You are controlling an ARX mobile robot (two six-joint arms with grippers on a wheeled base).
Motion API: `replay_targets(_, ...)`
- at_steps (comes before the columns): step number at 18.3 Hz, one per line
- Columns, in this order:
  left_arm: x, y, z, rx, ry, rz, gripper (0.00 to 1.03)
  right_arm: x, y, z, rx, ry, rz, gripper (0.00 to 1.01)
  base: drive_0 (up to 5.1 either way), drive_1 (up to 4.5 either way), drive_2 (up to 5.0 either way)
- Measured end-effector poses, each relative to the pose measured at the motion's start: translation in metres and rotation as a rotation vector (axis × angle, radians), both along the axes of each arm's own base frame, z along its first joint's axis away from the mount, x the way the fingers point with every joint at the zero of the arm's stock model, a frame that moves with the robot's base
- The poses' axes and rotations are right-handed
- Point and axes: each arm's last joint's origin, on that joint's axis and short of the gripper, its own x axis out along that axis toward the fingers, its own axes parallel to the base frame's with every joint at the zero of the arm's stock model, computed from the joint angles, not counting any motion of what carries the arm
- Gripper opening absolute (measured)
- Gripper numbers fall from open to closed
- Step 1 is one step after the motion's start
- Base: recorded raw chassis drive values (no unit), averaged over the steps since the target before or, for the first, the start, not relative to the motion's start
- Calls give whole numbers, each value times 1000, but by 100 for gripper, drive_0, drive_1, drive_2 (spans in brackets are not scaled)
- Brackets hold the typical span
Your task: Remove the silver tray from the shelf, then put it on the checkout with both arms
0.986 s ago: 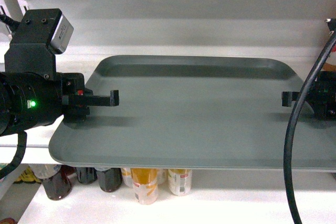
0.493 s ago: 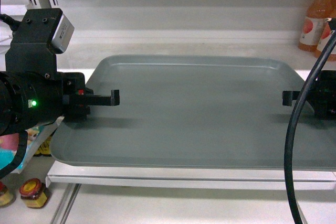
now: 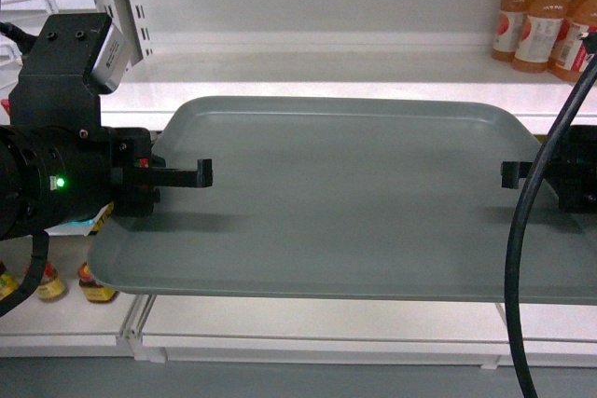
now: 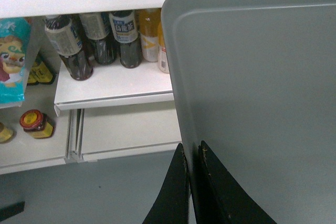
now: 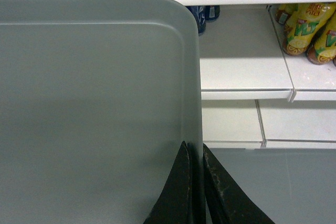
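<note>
The bulky matte-black left arm point(image 3: 56, 184) carries a boxy housing with two screws, a silver-grey block, a small green light and a red mark; a thick black cable point(image 3: 522, 258) crosses the black right arm point(image 3: 574, 179)

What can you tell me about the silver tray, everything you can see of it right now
The silver tray is a large matte grey-silver rectangle with rounded corners and a low raised rim, bare inside. It looks like metal or plastic; I cannot tell which. It is held level in front of the shelf, clear of its boards, with floor visible beneath in the wrist views. The left gripper pinches its left rim and the right gripper its right rim, jaws closed either side of the edge. Nothing else touches it.
</note>
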Motion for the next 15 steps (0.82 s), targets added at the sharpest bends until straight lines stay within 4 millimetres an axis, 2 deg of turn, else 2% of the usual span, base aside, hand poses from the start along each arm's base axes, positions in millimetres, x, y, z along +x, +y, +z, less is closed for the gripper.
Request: replay_targets(15, 0, 0, 1, 7, -1, -3, 3, 0, 0, 0, 0, 2, 0, 3, 10, -401, 420)
